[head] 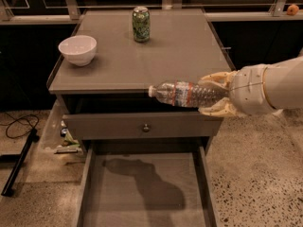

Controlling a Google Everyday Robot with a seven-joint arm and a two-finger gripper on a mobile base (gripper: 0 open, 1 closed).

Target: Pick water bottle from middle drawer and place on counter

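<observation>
While the counter (pixel 180 60) filled the upper view and the middle drawer (pixel 118 207) stood pulled out below it, the gripper (pixel 208 95) sat at the right, level with the counter's front edge — fingers (pixel 215 78) clamped on the water bottle (pixel 182 94). That bottle hung level in the air above the open drawer, cap pointing left; a white bowl (pixel 77 49) and a green can (pixel 141 24) stood on the counter, well apart.

Bowl (pixel 77 49) left, can (pixel 141 24) behind on counter (pixel 180 56); end effector (pixel 211 96) right, gripping bottle (pixel 182 94).

Clear water bottle (pixel 187 94) horizontal in gripper (pixel 211 94) at counter (pixel 156 60) edge, above middle drawer (pixel 118 207).
</observation>
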